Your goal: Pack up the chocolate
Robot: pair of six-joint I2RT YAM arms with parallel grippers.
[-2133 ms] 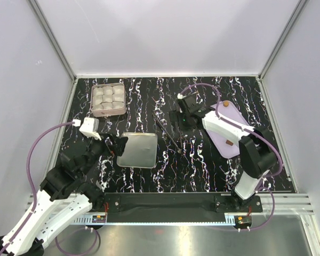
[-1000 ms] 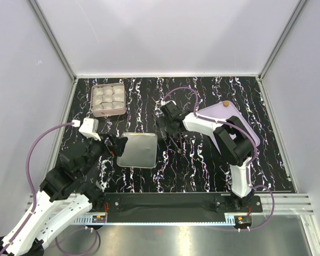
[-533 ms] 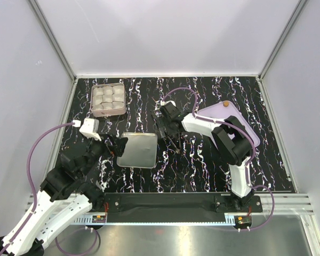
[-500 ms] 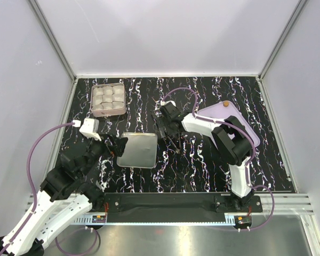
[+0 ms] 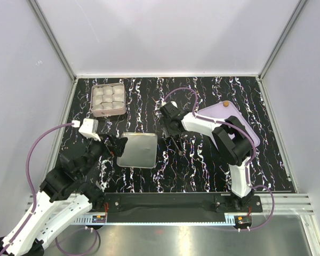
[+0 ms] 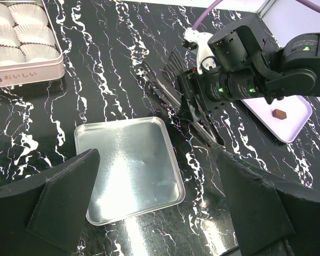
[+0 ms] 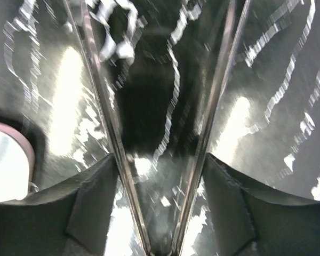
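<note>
One tan-gold chocolate (image 5: 225,103) lies at the far end of the lilac tray (image 5: 236,115). A dark brown chocolate (image 6: 279,113) shows on that tray in the left wrist view. My right gripper (image 5: 173,130) is down on the table over the thin black tongs (image 6: 162,90). In the right wrist view its fingers (image 7: 90,208) are still apart on the outsides of the two tong arms (image 7: 98,106), and the right gripper (image 7: 160,213) is closing on the tongs. My left gripper (image 5: 114,145) is open and empty at the left edge of the silver lid (image 5: 140,150).
A pink tin (image 5: 108,100) of white paper cups stands at the back left and also shows in the left wrist view (image 6: 21,72). The silver lid (image 6: 128,165) lies on the table. Grey walls enclose the black marbled table.
My right arm has come down to the tongs and is closing on them. The left arm has not moved.
</note>
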